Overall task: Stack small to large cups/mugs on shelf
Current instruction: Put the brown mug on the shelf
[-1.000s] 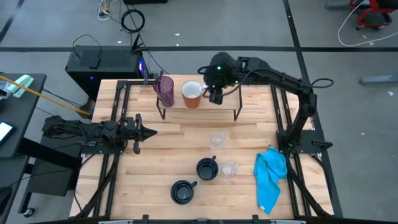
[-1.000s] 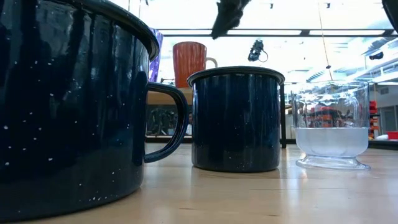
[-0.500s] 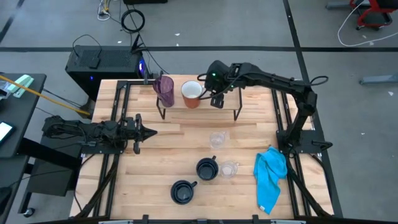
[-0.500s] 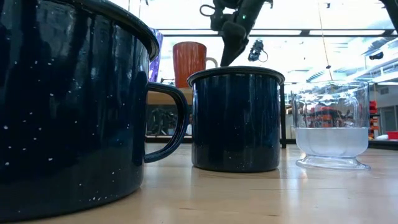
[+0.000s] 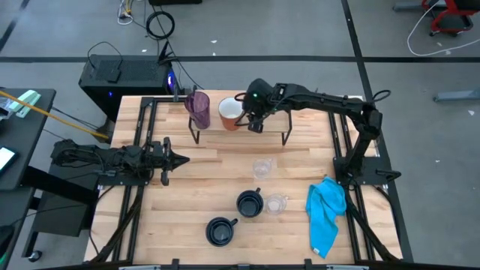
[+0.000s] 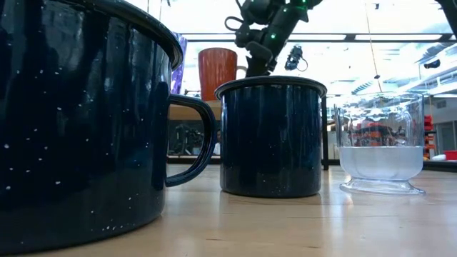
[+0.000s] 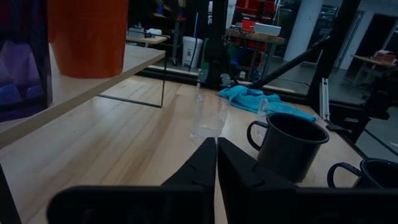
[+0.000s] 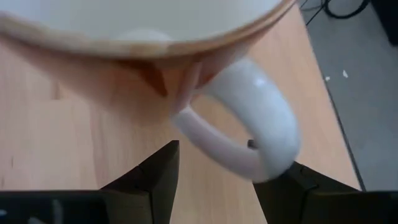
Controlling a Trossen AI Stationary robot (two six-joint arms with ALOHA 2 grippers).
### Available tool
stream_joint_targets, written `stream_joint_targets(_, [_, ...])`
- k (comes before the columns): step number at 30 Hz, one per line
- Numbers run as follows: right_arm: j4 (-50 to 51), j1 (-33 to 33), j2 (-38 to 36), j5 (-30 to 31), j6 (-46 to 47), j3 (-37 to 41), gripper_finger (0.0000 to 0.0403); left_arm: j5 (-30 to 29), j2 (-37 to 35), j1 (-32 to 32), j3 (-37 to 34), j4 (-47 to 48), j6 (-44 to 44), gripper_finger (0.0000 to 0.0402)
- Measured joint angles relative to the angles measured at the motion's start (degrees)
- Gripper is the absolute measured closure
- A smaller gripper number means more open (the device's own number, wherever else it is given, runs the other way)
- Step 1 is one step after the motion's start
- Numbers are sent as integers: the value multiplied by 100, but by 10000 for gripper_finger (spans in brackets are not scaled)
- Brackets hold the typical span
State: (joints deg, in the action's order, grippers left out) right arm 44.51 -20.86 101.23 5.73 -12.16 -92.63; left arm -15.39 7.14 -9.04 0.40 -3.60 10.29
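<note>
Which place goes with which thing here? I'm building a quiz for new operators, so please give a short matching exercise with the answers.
Things:
1. purple tumbler
2. blue cloth
3. right gripper
4. left gripper

Places:
A. on the table by the right arm's base
B. at the orange mug's handle
C. on the shelf
D. low over the table's left side

Pairs: 1-C, 2-A, 3-B, 4-D

No text, label, brand, number or sign can be read in any of the views.
</note>
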Motion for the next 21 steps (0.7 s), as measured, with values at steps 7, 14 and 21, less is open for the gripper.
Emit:
stream_joint_targets(7, [-384,-2,0,-2,-137,28,210,0,0,1,0,0,-23,391])
stream_joint_targets(14, [-230,-2,-42,-2,-152,27,211,-1,0,0,0,0,-16,380])
stream_joint_targets(21, [-136,-44,-281,-43,-139,27,209,1,-2,0,0,2,-14,390])
